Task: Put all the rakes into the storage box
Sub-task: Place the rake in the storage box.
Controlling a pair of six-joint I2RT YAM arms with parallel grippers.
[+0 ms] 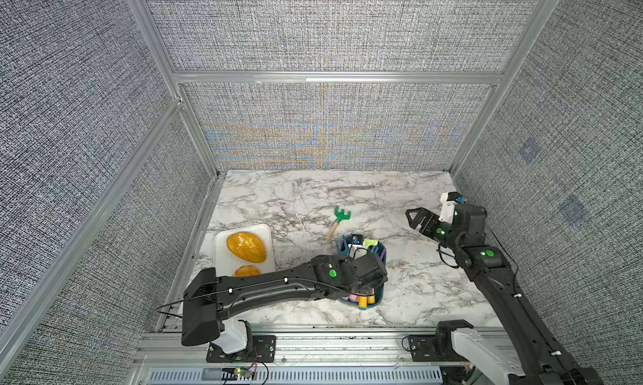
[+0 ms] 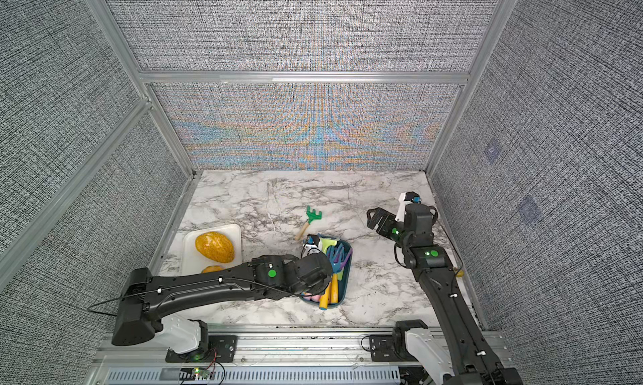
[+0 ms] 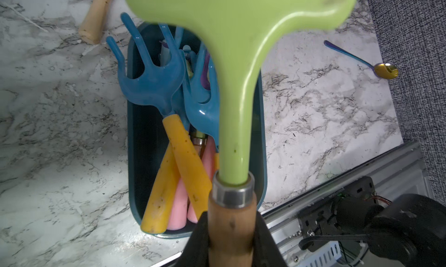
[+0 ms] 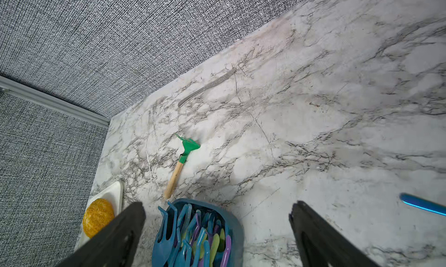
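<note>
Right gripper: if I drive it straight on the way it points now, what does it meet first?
Probably the bare marble tabletop beyond the storage box, which shows between the jaws of the open right gripper in its wrist view. Depth is unclear, so just where it would land is hard to tell.

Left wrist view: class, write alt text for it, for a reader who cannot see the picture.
The left gripper is shut on the wooden handle of a light green tool, held over the dark teal storage box. The box holds blue pronged tools with yellow and pink handles. A gold-bowled spoon lies apart on the marble table.
</note>
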